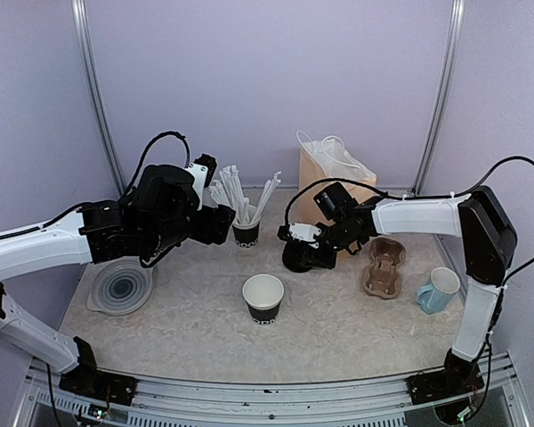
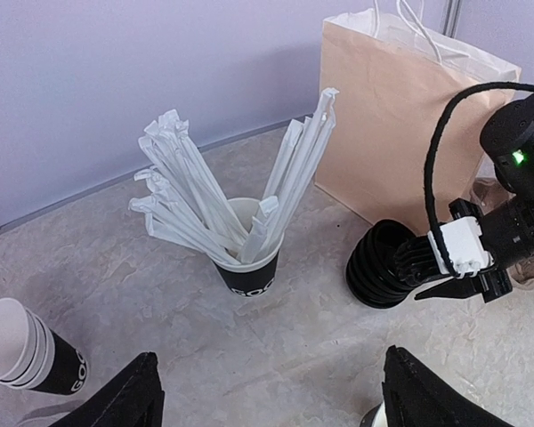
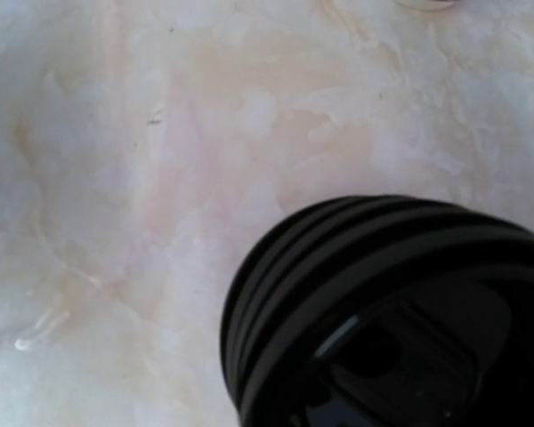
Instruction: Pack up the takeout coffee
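Hovering at lid stack [image 1: 295,260], centre-right of top view: right gripper [image 1: 304,242], closure unreadable. Takeout coffee [image 1: 263,299] upright, lidless, just lower-left — nearer right arm. Left gripper [image 2: 271,378] spread, facing straw cup [image 2: 246,276].

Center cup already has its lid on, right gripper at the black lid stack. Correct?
No: the center cup is open, white inside showing, no lid on it; the top external view shows this. The right gripper is at the black lid stack.
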Available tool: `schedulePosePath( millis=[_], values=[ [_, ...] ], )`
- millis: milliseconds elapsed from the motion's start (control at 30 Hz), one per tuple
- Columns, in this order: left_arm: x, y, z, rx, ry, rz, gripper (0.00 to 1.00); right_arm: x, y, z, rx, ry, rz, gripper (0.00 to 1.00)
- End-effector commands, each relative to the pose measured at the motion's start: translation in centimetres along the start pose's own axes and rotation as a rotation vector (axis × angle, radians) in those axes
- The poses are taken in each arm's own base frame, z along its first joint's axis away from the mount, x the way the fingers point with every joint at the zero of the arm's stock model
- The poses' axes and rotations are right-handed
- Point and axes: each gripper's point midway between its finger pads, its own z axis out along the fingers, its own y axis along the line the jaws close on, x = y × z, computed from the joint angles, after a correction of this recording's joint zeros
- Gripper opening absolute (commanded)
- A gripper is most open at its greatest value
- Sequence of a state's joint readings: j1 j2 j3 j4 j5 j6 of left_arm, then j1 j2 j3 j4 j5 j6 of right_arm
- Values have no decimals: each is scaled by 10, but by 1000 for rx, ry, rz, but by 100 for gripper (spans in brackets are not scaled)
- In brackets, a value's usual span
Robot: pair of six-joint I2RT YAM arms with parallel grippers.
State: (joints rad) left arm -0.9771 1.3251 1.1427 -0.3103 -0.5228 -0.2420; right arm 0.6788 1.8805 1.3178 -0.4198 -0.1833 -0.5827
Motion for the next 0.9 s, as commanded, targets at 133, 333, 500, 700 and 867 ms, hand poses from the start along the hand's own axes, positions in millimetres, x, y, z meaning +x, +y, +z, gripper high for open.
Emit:
schedulePosePath(
  millis=[133, 333, 500, 700, 867],
  values=[
    [0, -2, 3, 13, -2, -16, 82, -14, -2, 7, -3, -22, -10, 25],
    [3, -3, 6, 9, 9, -1, 82, -18, -1, 2, -15, -34, -4, 12],
    [2, -1, 6, -1, -8, 20, 84, -26, 1, -14, -30, -49, 9, 7],
    [-10, -9, -4, 87, -175, 38, 87, -53, 11, -51, -92, -142, 28, 7],
    [-23, -20, -37, 231, -457, 148, 94, -99, 44, -111, -283, -357, -3, 8]
  ],
)
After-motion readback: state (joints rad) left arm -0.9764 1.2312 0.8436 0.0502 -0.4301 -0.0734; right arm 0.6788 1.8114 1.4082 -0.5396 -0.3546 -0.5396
